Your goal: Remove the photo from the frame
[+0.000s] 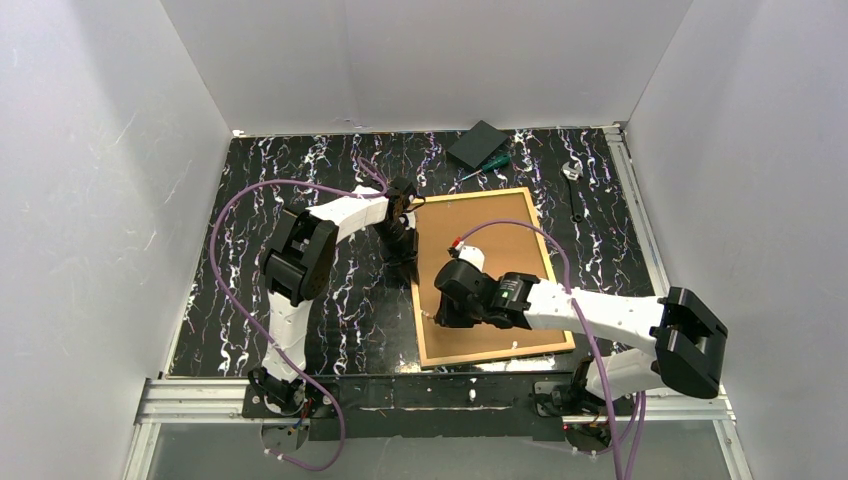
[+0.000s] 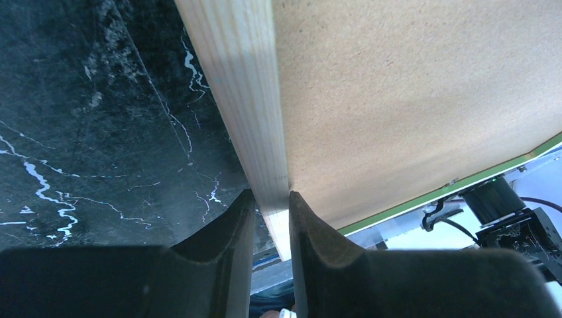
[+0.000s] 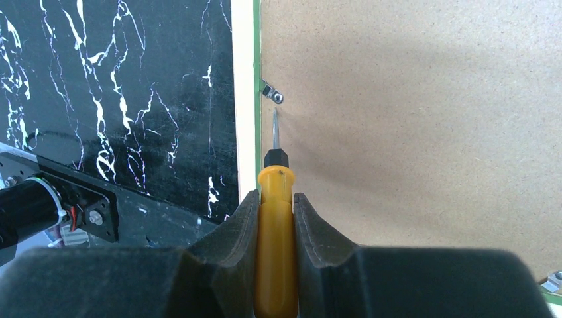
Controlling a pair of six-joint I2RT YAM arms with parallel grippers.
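Pale-wood frame (image 1: 470,195) lies face down, brown backing board (image 1: 500,258) up.

Marbled table (image 1: 340,330) bears frame (image 1: 470,196), black block (image 1: 477,143), green screwdriver (image 1: 487,166).

We look steeply down from high above the near edge, taking in the whole black table (image 1: 365,320) and the frame (image 1: 497,355) lying back-up. Our left wrist view presses close along its fingers (image 2: 225,232) at the frame's wooden left rail. Our right wrist view sits close behind a yellow screwdriver (image 3: 275,225), over the brown backing board (image 3: 411,132). All three share that board and rail.
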